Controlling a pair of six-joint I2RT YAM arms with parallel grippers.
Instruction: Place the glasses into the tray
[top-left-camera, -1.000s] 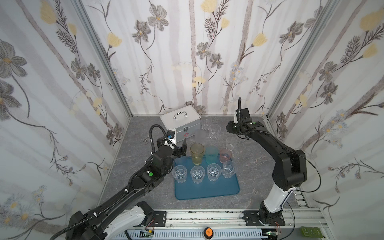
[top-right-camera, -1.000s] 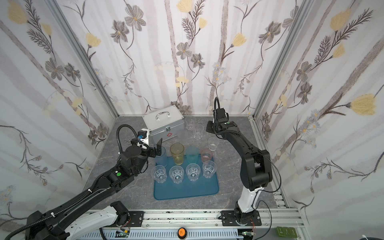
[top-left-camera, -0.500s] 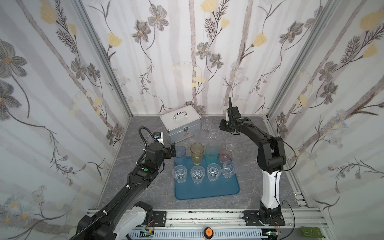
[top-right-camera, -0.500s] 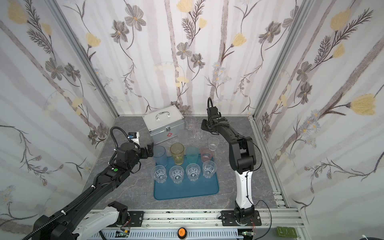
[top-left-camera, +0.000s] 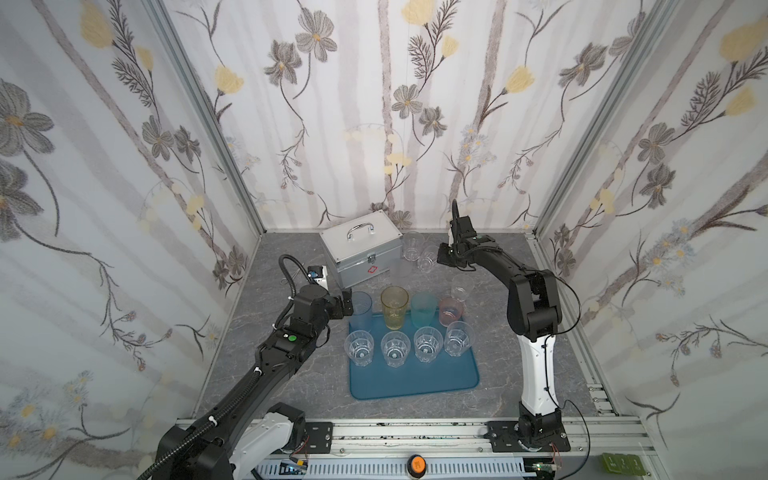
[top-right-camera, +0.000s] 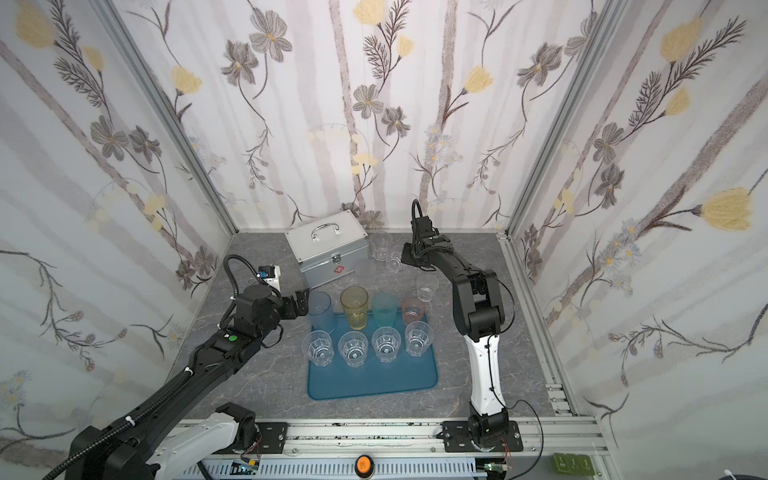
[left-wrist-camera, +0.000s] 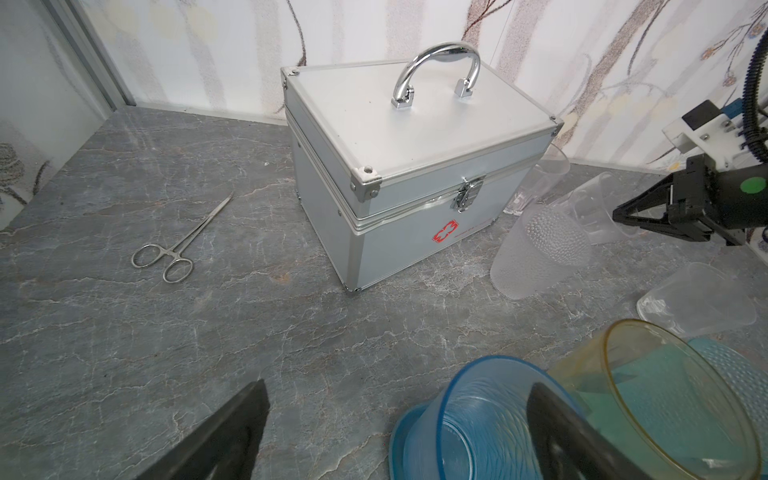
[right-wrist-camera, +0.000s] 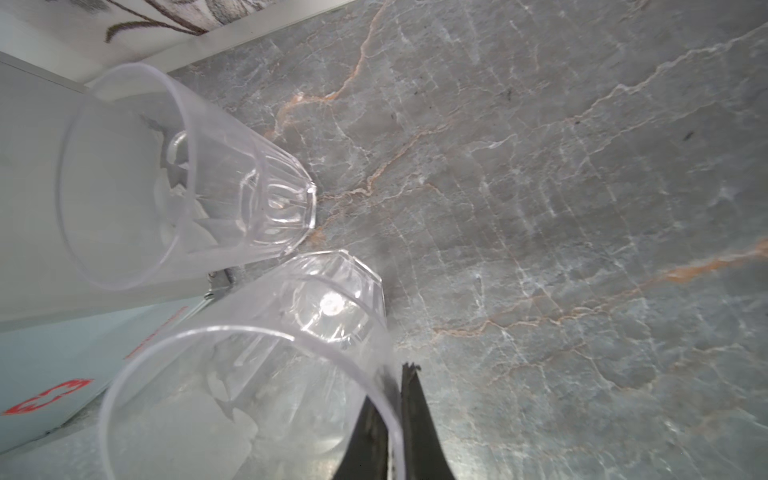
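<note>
— Grey veined tabletop, flowered walls on three sides: that's what fills my screens.
— Where is your right claw against its glass?
— My right gripper is at the back, near the silver case. Its jaws are pinched together on the rim of a clear glass, with one finger inside the wall and one outside. In both top views that glass sits between the gripper and the case. I cannot tell whether its base is off the table. A second clear glass stands just beside it, closer to the back wall.
— And the left?
— My left gripper is spread wide and holds nothing. The blue glass stands upright between its fingers, close to one finger. I cannot tell whether they touch.
— The tray?
— The tray lies in the middle, in front of the case. Four faceted glasses stand in a row across it. Along its far edge I see the blue glass at the left corner, then the yellow glass, the teal glass and the pink glass. A lone clear glass stands on the table just behind the pink one, off the tray. A frosted glass stands by the case's front corner.
</note>
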